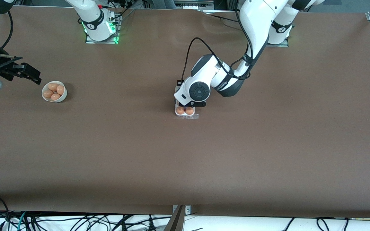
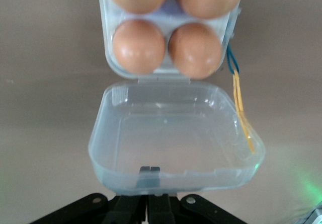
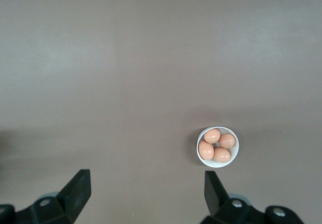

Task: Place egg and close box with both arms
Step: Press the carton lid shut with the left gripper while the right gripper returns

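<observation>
The box (image 1: 187,116) stands mid-table with its clear lid (image 2: 171,133) swung open and its free edge raised off the table. In the left wrist view the whitish tray (image 2: 170,13) holds an egg (image 2: 139,46) in each of its four cells. The front view shows only two of them (image 1: 184,110). My left gripper (image 1: 191,105) hangs low over the lid. Its fingers (image 2: 150,176) are shut together, their tips at the lid's free edge and seen through its rim. My right gripper (image 1: 27,71) is open and empty over the right arm's end of the table, beside the bowl (image 1: 42,93).
The round white bowl (image 3: 218,128) holds several more eggs (image 3: 212,135). Thin yellow and blue wires (image 2: 241,108) trail from one side of the box. Brown table surface surrounds both the box and the bowl.
</observation>
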